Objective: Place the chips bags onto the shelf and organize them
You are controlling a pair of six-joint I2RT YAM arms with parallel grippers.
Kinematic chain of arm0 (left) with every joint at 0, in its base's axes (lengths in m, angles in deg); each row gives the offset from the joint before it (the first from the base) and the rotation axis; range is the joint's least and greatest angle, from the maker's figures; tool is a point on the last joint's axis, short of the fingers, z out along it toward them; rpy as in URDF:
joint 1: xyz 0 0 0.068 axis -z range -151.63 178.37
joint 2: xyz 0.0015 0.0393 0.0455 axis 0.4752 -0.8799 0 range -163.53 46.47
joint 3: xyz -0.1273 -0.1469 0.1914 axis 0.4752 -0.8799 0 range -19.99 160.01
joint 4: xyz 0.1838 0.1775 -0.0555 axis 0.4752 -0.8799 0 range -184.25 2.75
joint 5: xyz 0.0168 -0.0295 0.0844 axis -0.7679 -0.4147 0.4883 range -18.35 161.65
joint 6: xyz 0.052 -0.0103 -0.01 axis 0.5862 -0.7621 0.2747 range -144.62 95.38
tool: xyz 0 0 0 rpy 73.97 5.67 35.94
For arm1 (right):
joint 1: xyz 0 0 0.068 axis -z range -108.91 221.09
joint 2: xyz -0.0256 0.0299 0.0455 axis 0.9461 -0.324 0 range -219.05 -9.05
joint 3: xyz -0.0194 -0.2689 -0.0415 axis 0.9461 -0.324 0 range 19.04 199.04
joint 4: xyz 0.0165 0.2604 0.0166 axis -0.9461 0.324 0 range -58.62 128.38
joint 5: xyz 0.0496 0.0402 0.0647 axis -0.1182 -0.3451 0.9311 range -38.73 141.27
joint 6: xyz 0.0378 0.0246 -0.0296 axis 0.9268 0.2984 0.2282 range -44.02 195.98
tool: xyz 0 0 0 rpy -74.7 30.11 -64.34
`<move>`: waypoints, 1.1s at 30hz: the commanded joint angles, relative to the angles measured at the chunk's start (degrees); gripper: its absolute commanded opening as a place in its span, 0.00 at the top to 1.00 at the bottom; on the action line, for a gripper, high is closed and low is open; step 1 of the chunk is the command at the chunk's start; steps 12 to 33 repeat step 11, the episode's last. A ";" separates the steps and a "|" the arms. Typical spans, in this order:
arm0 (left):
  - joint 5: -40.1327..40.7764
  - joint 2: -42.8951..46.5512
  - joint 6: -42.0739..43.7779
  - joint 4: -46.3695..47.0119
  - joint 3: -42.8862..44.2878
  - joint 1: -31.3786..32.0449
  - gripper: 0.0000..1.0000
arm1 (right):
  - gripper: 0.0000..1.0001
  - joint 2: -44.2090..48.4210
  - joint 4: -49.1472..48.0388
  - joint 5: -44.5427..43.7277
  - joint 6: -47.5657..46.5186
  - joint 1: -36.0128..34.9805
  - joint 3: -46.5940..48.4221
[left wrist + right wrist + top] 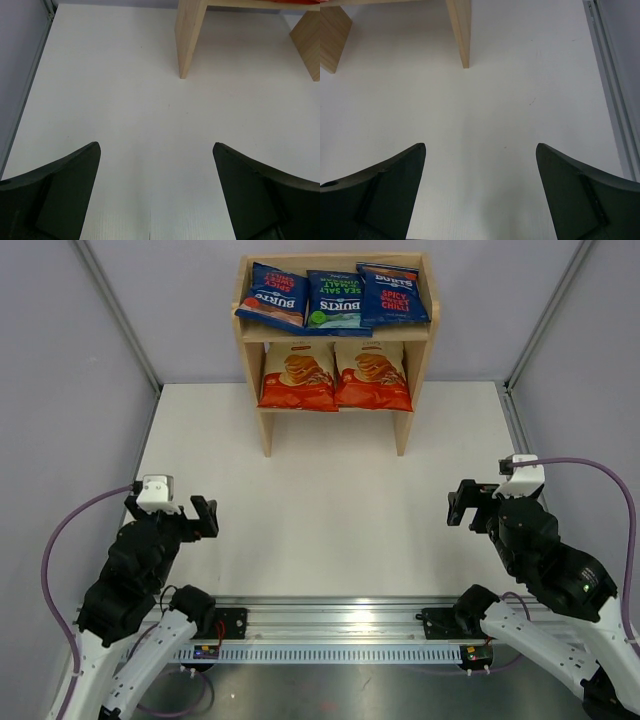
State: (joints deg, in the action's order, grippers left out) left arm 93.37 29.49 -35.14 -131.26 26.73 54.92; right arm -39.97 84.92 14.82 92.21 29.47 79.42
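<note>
Nearest us, our left gripper [156, 150] and right gripper [480, 150] hang with jaws spread wide, holding nothing, over the white table [320, 490]. Well beyond stands the shelf [404, 405], with three Burts bags [336, 298] side by side on top and two Cassava Chips bags [298, 375] on the lower tier.

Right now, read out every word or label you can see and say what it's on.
"BURTS", "SPICY SWEET CHILLI": left blue bag, top tier.
"BURTS", "SEA SALT": middle green bag.
"BURTS", "SPICY SWEET CHILLI": right blue bag.
Lower tier, left orange bag and right orange bag: print too small to read.
Wrist views: no text.
</note>
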 commanded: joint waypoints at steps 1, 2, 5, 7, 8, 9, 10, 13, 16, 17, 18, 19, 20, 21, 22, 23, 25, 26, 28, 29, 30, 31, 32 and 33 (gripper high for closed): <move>-0.71 -1.31 0.42 2.52 -0.14 -0.18 0.01 | 0.00 0.24 -1.51 -1.70 -0.32 0.23 -0.09; -0.71 -1.22 0.42 2.61 -0.22 -0.18 0.01 | 0.00 0.33 -1.59 -1.79 -0.32 0.23 -0.17; -0.71 -1.05 0.42 2.79 -0.31 -0.18 0.01 | 0.01 0.42 -1.68 -1.26 -0.58 0.23 -0.26; -0.71 -1.13 0.42 2.79 -0.31 -0.18 0.01 | 0.00 0.42 -1.77 -1.35 -0.58 0.23 -0.44; -0.71 -1.05 0.42 2.79 -0.40 -0.18 0.01 | 0.00 0.42 -1.86 -1.17 -0.50 0.23 -0.53; -0.62 -1.05 0.42 2.79 -0.31 -0.18 0.01 | 0.01 0.42 -2.03 -1.17 -0.50 0.23 -0.79; -0.53 -0.87 0.42 2.88 -0.31 -0.18 0.01 | 0.01 0.51 -2.21 -1.08 -0.50 0.32 -0.79; -0.53 -0.87 0.42 2.88 -0.31 -0.18 0.01 | 0.00 0.51 -2.12 -1.26 -0.50 0.23 -0.79; -0.53 -0.87 0.42 2.88 -0.31 -0.18 0.01 | 0.00 0.51 -2.12 -1.26 -0.50 0.23 -0.79; -0.53 -0.87 0.42 2.88 -0.31 -0.18 0.01 | 0.00 0.51 -2.12 -1.26 -0.50 0.23 -0.79; -0.53 -0.87 0.42 2.88 -0.31 -0.18 0.01 | 0.00 0.51 -2.12 -1.26 -0.50 0.23 -0.79; -0.53 -0.87 0.42 2.88 -0.31 -0.18 0.01 | 0.00 0.51 -2.12 -1.26 -0.50 0.23 -0.79; -0.53 -0.87 0.42 2.88 -0.31 -0.18 0.01 | 0.00 0.51 -2.12 -1.26 -0.50 0.23 -0.79; -0.53 -0.87 0.42 2.88 -0.31 -0.18 0.01 | 0.00 0.51 -2.12 -1.26 -0.50 0.23 -0.79; -0.53 -0.87 0.42 2.88 -0.31 -0.18 0.01 | 0.00 0.51 -2.12 -1.26 -0.50 0.23 -0.79; -0.53 -0.87 0.42 2.88 -0.31 -0.18 0.01 | 0.00 0.51 -2.12 -1.26 -0.50 0.23 -0.79; -0.53 -0.87 0.42 2.88 -0.31 -0.18 0.01 | 0.00 0.51 -2.12 -1.26 -0.50 0.23 -0.79; -0.53 -0.87 0.42 2.88 -0.31 -0.18 0.01 | 0.00 0.51 -2.12 -1.26 -0.50 0.23 -0.79; -0.53 -0.87 0.42 2.88 -0.31 -0.18 0.01 | 0.00 0.51 -2.12 -1.26 -0.50 0.23 -0.79; -0.53 -0.87 0.42 2.88 -0.31 -0.18 0.01 | 0.00 0.51 -2.12 -1.26 -0.50 0.23 -0.79; -0.53 -0.87 0.42 2.88 -0.31 -0.18 0.01 | 0.00 0.51 -2.12 -1.26 -0.50 0.23 -0.79; -0.53 -0.87 0.42 2.88 -0.31 -0.18 0.01 | 0.00 0.51 -2.12 -1.26 -0.50 0.23 -0.79; -0.53 -0.87 0.42 2.88 -0.31 -0.18 0.01 | 0.00 0.51 -2.12 -1.26 -0.50 0.23 -0.79; -0.53 -0.87 0.42 2.88 -0.31 -0.18 0.01 | 0.00 0.51 -2.12 -1.26 -0.50 0.23 -0.79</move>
